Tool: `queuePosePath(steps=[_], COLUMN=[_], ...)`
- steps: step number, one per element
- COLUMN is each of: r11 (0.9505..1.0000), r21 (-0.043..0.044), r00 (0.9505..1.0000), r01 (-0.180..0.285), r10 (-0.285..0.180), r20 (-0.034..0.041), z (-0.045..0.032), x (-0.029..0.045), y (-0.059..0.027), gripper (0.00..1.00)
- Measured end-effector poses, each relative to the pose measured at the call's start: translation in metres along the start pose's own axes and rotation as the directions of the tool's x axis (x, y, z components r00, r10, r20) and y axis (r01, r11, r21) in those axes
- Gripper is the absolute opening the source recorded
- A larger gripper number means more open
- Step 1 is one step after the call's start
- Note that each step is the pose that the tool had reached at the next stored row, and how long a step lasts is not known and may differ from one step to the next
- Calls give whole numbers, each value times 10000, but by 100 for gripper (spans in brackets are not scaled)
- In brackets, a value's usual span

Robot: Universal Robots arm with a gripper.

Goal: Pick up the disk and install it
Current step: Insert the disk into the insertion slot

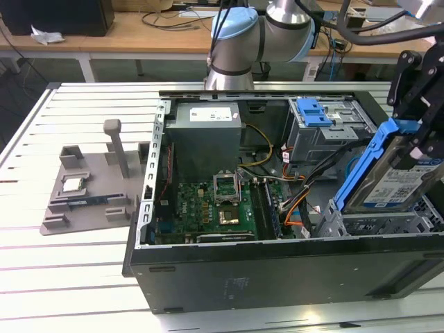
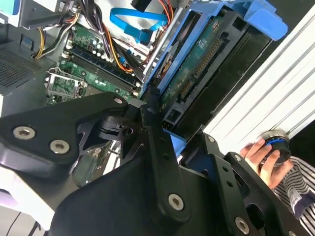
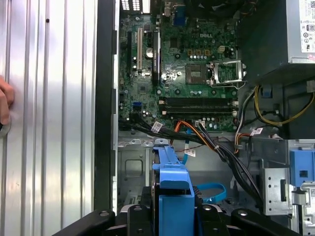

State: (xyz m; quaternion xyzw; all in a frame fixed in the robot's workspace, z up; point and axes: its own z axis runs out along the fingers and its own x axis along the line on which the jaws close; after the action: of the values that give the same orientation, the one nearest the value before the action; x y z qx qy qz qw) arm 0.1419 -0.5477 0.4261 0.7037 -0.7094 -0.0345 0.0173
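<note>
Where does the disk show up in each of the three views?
Exterior view: disk, tilted, above the case at the exterior view's right.
Second wrist view: its green underside, framed by the blue bracket.
First wrist view: the blue bracket edge-on, close to the camera.
Shared landmark: the green circuit board.

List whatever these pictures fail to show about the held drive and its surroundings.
- Flat silver hard drive in a blue plastic bracket: exterior view, its side toward the exterior view's right is covered by the black claw and cut by the frame edge.
- Grey metal drive cage: exterior view, the drive hides the slot, so seating is unclear.
- Person's hand: first wrist view, cut off by the frame edge.
</note>
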Motion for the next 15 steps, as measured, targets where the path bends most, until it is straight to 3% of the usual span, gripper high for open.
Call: queuePosePath(steps=[5,9,15], r11=[10000,10000,10000], r21=[-7,-12,-14], r00=[10000,10000,10000], r01=[0,0,-1], r10=[0,0,1], r20=[-2,-2,-3], z=[99,220,327], x=[2,5,8], y=[-7,-16,-24], gripper=[37,37,37])
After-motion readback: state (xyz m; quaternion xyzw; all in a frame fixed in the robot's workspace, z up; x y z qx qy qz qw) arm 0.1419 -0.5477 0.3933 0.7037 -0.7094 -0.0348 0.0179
